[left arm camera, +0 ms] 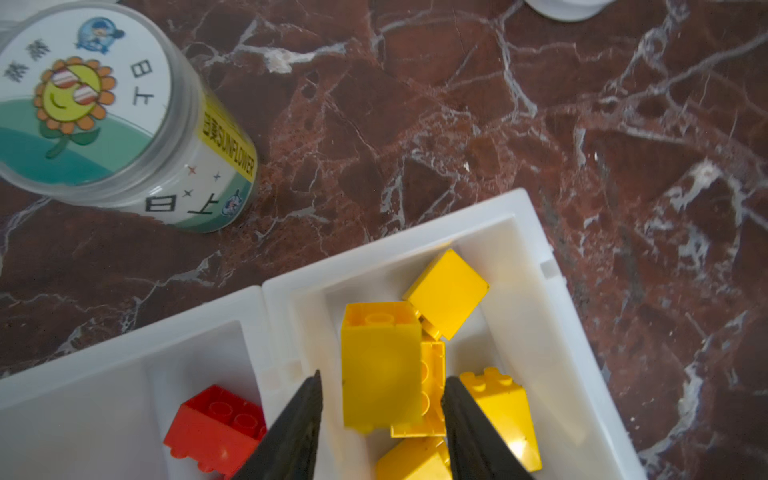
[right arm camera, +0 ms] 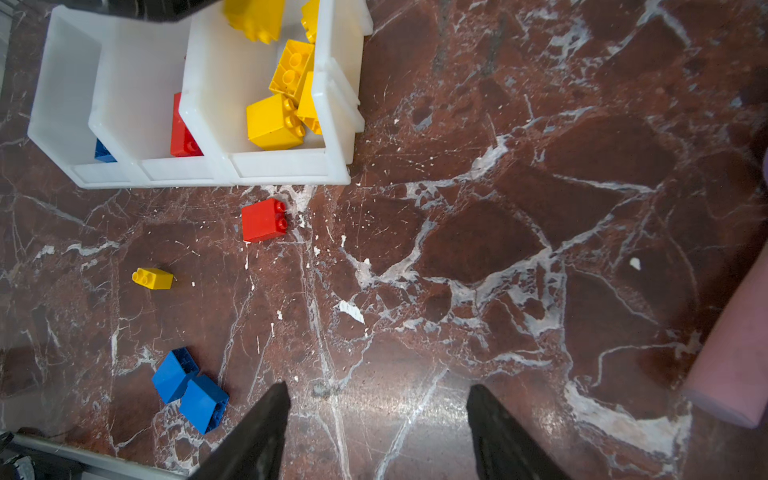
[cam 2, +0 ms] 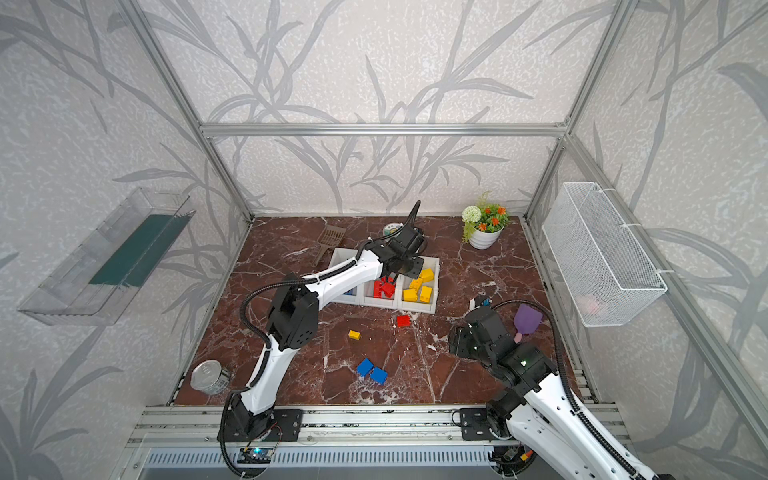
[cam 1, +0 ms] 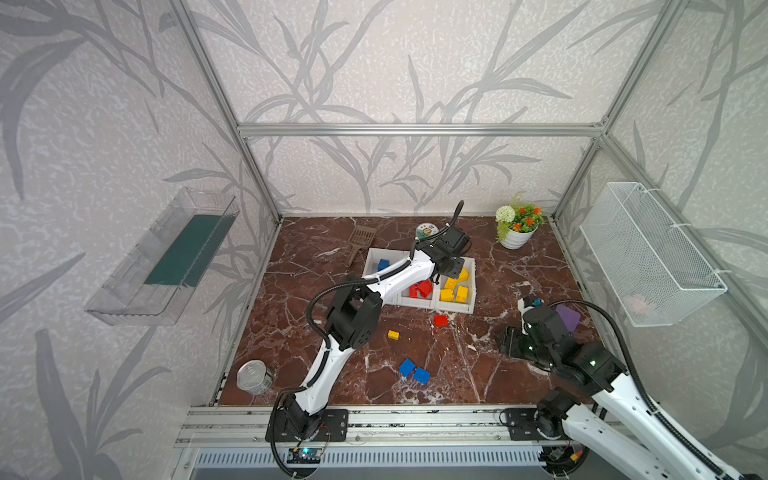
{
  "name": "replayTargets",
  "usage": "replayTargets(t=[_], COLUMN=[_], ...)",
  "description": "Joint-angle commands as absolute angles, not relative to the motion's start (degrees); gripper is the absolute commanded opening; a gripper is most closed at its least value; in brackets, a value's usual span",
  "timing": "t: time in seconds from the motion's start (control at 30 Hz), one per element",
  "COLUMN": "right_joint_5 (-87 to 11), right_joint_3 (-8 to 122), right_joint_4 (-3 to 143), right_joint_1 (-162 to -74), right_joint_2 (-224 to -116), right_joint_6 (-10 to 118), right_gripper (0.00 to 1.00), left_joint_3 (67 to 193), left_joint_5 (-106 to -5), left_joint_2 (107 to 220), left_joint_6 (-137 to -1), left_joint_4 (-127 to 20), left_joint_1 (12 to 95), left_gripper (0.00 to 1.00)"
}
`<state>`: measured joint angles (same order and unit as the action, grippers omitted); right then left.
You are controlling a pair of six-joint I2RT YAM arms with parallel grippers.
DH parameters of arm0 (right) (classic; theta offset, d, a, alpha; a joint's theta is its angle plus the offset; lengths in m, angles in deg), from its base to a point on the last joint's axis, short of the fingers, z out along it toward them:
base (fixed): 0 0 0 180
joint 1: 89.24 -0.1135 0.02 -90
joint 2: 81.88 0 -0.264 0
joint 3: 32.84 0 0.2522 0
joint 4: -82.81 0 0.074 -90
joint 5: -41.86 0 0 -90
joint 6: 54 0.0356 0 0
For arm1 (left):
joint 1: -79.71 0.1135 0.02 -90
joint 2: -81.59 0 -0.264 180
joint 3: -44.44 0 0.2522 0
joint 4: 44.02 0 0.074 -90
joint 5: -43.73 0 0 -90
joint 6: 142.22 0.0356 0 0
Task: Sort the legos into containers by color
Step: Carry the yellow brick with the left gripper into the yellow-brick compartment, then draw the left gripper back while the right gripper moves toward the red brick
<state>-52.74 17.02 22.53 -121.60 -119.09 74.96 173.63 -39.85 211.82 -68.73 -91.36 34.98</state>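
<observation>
Your desk (cam 1: 478, 374) is a red-brown marble-patterned slab with white veins. It is boxed in by an aluminium frame and walls papered with grey leaves. A clear plastic tray (cam 1: 162, 266) hangs on the left wall and a white wire mesh basket (cam 1: 652, 253) on the right one. A pot of flowers (cam 1: 519, 226) stands in the far right corner, a tin can (cam 1: 253, 376) in the near left corner, and a brown scoop (cam 1: 359, 243) near the far edge.

The containers (cam 1: 455, 306) sit in the far middle of the desk. They hold a blue lego (cam 1: 382, 264) in the left bin, red legos (cam 1: 422, 288) in the middle and yellow legos (cam 1: 455, 291) in the right. Loose on the desk, nearer you, lie a red brick (cam 1: 441, 320), a small yellow brick (cam 1: 393, 335) and two blue bricks (cam 1: 409, 368) touching each other.

Your left gripper (left arm camera: 381, 376) is above the yellow bin, released, with a yellow brick (left arm camera: 380, 332) between the jaws and a gap on each side. Your right gripper (right arm camera: 378, 388) hangs released over bare desk towards the right edge.

Only the left wrist view lets you read the sunflower jar (left arm camera: 104, 112); in both top views the arm covers part of it. The pink piece (right arm camera: 731, 365) fills an edge of the right wrist view. In a top view it peeks out beside the purple spatula blade.
</observation>
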Motion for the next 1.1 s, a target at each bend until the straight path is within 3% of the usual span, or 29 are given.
replayTargets(t=[0.0, 0.27, 0.53, 0.87, 1.07], right_joint_5=[-50.78, -50.87, -52.23, -57.03, -56.74], right_joint_3=[18.67, 22.87, 20.26, 17.62, 22.85], right_joint_4=[21.47, 12.87, 17.07, 32.99, 37.6], right_joint_1=[-121.79, -121.81, -121.86, -123.87, -129.45], right_joint_2=[-119.71, -117.57, -116.69, -133.41, -145.48], right_joint_6=[73.33, 70.63, 71.33, 74.34, 73.12], right_gripper=[0.69, 0.7, 0.7, 0.7, 0.7], left_joint_3=[175.54, 168.21, 145.9, 118.34, 108.29], left_joint_5=[-36.02, -37.52, -38.37, -37.13, -35.45], left_joint_2=[211.52, 204.78, 187.45, 157.62, 146.63], left_joint_6=[-70.65, -74.82, -73.49, -72.03, -75.8], left_joint_4=[-94.09, -88.8, -77.41, -81.13, -79.53], left_joint_1=[34.95, 34.95, 35.27, 39.07, 41.65], left_gripper=[0.55, 0.56, 0.59, 0.67, 0.69])
